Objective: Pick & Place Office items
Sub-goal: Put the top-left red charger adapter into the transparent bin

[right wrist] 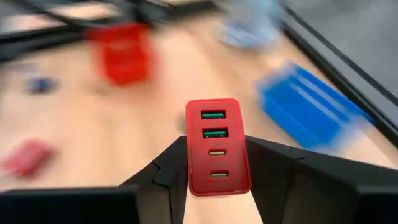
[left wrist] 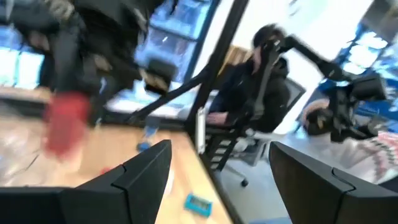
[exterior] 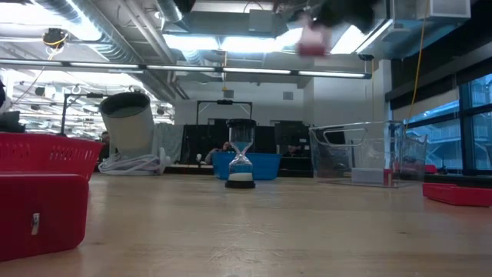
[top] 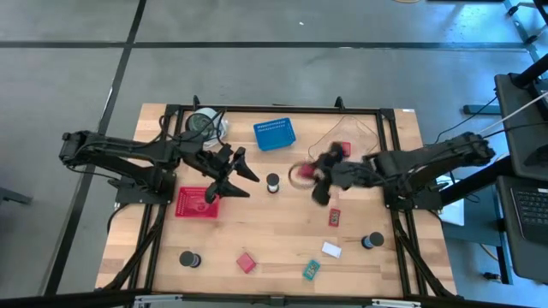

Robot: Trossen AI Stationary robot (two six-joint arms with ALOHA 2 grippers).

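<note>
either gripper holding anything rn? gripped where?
Right gripper is shut on a red USB charger block, fingers clamping its two long sides, port face towards the wrist camera, lifted off the table. Left gripper is open and empty, above the table near the red tray.

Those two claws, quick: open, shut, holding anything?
Left gripper: open, holding nothing, above the table near the red basket.
Right gripper: shut on a red charger block, lifted off the table.

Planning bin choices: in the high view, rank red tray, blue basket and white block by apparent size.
1-2. Red tray and blue basket: look alike, unranked.
3. White block: clearly smallest.
</note>
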